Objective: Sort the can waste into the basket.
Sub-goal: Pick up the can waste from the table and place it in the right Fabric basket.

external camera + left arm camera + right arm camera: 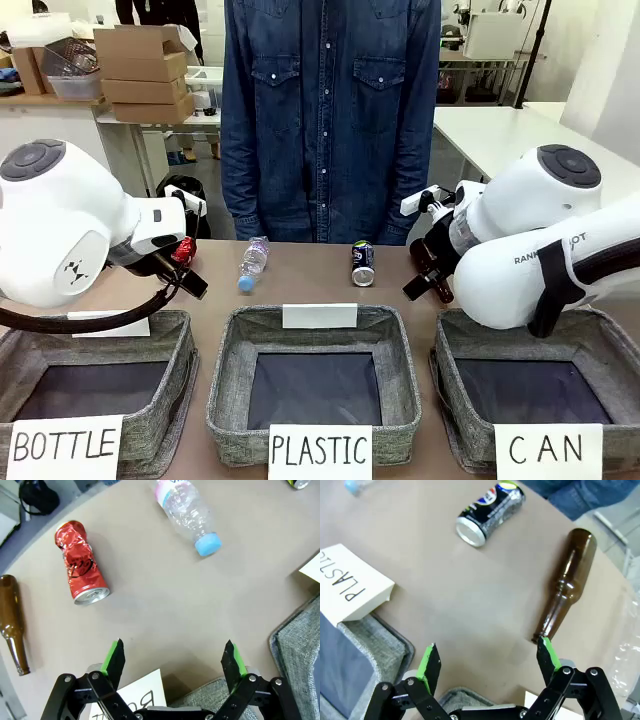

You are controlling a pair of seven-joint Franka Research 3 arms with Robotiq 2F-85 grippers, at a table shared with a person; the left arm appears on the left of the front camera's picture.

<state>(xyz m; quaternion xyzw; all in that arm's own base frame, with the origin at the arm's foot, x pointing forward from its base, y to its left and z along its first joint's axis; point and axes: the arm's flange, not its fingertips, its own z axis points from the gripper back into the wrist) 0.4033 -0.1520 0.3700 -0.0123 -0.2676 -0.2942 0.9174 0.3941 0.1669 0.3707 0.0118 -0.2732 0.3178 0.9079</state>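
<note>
— Brown worktop, with a person in a denim shirt standing at the far side. What lies on it?

— Two cans. The red can, dented, lies on its side ahead of my left tool. A brown bottle lies beside it near the edge, and a clear plastic bottle lies farther along. The dark can lies on its side towards the far edge, silver top facing me.

— And your tools?

— Both are spread wide, with nothing between the fingers. My left tool hangs over the sign of the BOTTLE basket. My right tool hangs above bare worktop, one fingertip in line with the mouth of a second brown bottle (whether they touch, I cannot tell).

— Where is the basket?

— The CAN basket sits at my right end of a row of three, with the PLASTIC basket in the middle. Both cans lie outside it, on the worktop.
</note>
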